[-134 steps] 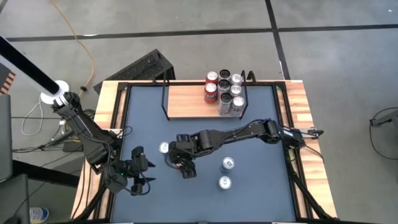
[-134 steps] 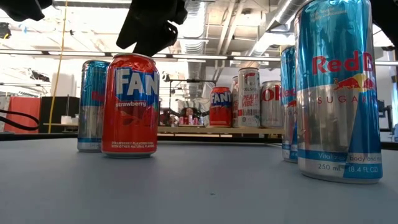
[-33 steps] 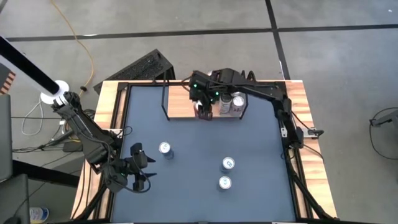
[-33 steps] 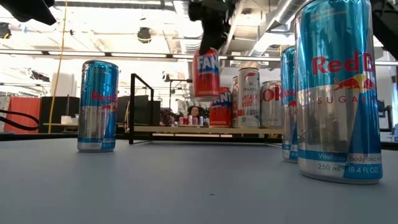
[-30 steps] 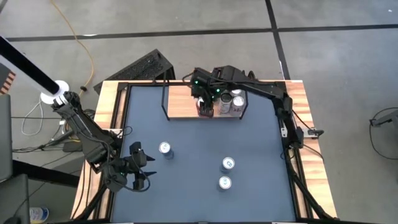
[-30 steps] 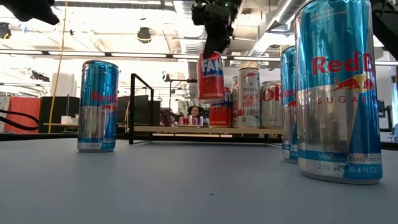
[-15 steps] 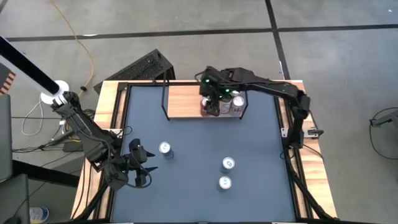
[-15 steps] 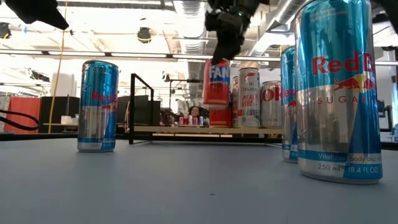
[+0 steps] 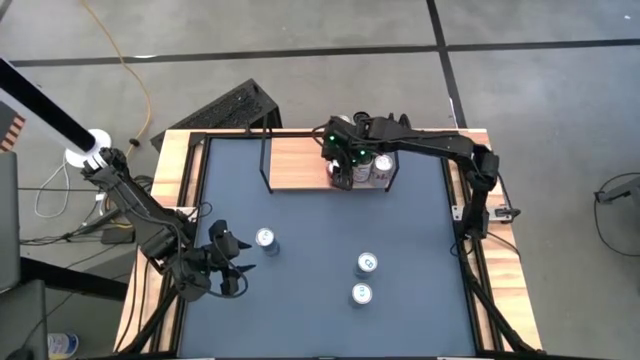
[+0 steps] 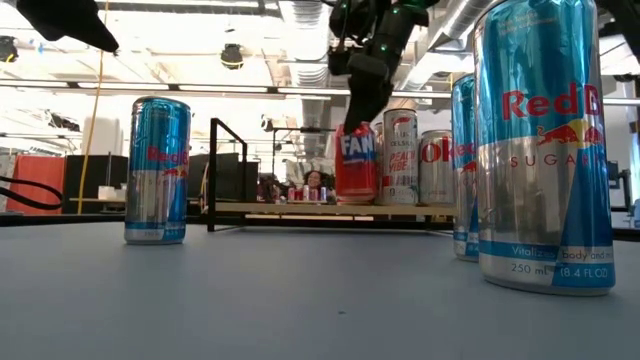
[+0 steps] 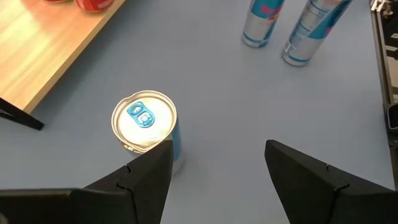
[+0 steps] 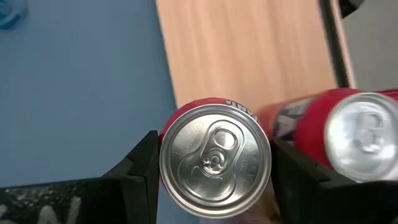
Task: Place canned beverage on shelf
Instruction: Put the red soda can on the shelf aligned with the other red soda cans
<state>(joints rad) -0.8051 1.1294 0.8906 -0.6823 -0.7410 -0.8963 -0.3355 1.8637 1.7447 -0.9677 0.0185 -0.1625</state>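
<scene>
Fingers of the right hand [image 9: 342,170] clamp the red Fanta can [image 10: 357,160], apparently just touching the shelf [image 9: 300,163] at the tabletop's [image 9: 300,290] far edge beside earlier cans, so release remains, then three blue cans [image 9: 264,238]; left hand [image 9: 228,268] waits open near the left edge.

Table [image 9: 300,300]: dark grey top, wood edges.
Speckled box: black, on the floor at 11 o'clock off the table.
Yellow cable [image 9: 135,70]: trails across the concrete floor at 10 o'clock.
Floor [image 9: 540,100]: grey concrete with dark seams.
Room beyond: ceiling ducts [image 10: 300,20], strip lights.
</scene>
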